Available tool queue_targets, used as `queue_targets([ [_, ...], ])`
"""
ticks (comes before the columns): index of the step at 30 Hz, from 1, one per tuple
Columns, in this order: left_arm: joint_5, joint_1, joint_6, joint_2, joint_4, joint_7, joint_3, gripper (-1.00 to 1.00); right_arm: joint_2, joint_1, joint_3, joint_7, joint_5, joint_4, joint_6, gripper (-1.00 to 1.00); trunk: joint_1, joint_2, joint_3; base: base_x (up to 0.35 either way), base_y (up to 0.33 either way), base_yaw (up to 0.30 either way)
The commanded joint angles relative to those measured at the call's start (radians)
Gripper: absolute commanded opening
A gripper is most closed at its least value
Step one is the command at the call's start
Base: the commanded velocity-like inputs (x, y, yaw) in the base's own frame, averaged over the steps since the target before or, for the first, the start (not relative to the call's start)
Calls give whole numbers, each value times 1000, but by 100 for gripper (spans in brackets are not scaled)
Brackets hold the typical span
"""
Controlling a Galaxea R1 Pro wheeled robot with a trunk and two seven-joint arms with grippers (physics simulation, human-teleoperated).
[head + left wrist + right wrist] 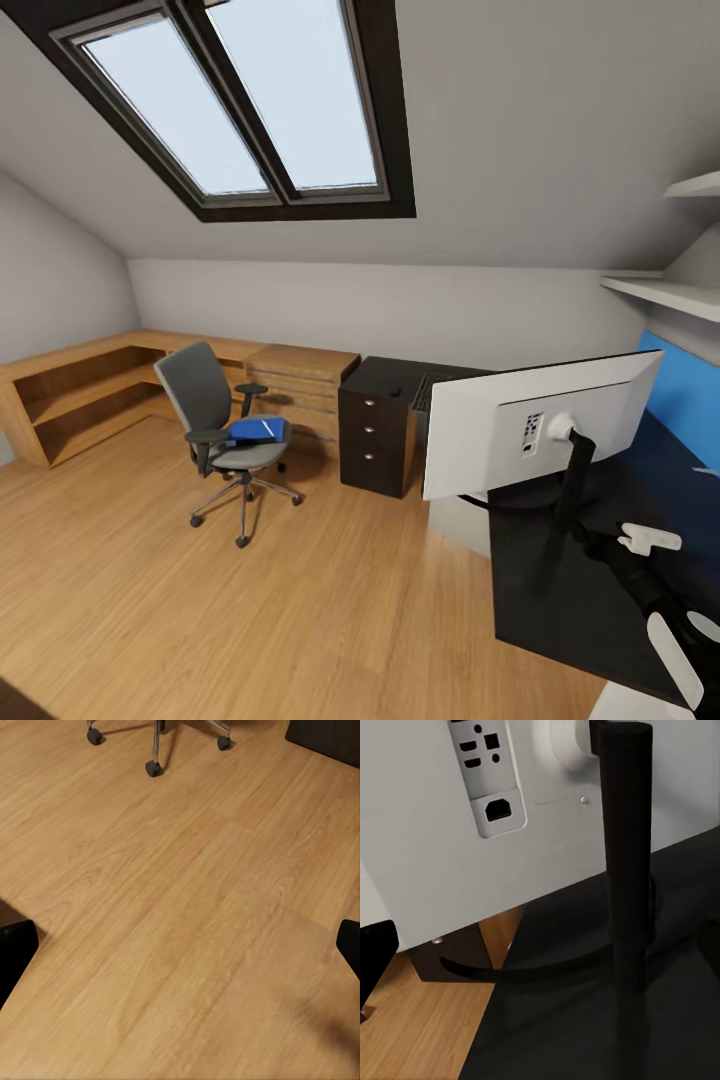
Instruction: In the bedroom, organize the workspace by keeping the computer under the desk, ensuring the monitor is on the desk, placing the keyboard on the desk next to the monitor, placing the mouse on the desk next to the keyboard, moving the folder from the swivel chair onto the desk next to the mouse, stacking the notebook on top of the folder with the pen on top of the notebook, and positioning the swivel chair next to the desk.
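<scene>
The grey swivel chair (215,415) stands on the wooden floor, left of the black desk (560,610), with the blue folder (256,431) on its seat. The monitor (505,430) stands on the desk with its white back toward me. Far along the desk lie the keyboard (432,388) and a small dark mouse (396,391). A light grey box, apparently the computer (458,522), sits below the monitor's edge. My right gripper (540,945) is open, with the monitor's black stand (626,870) just ahead of its fingers. My left gripper (180,945) hangs open over bare floor. Notebook and pen are out of view.
The desk's black drawer unit (375,432) stands beside a light wooden cabinet (300,385). A low wooden shelf (85,395) runs along the left wall. White shelves (665,292) hang at upper right. The chair's casters (152,768) rest on open floor.
</scene>
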Motion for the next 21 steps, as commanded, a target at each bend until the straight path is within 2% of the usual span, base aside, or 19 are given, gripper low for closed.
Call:
queue_targets([
  [1, 0, -1, -3, 0, 0, 1, 3, 100, 0, -1, -1, 9, -10, 1, -1, 100, 0, -1, -1, 0, 0, -42],
  [21, 0, -1, -3, 0, 1, 1, 3, 100, 0, -1, -1, 10, -11, 1, -1, 100, 0, -1, 19, 0, 0, -179],
])
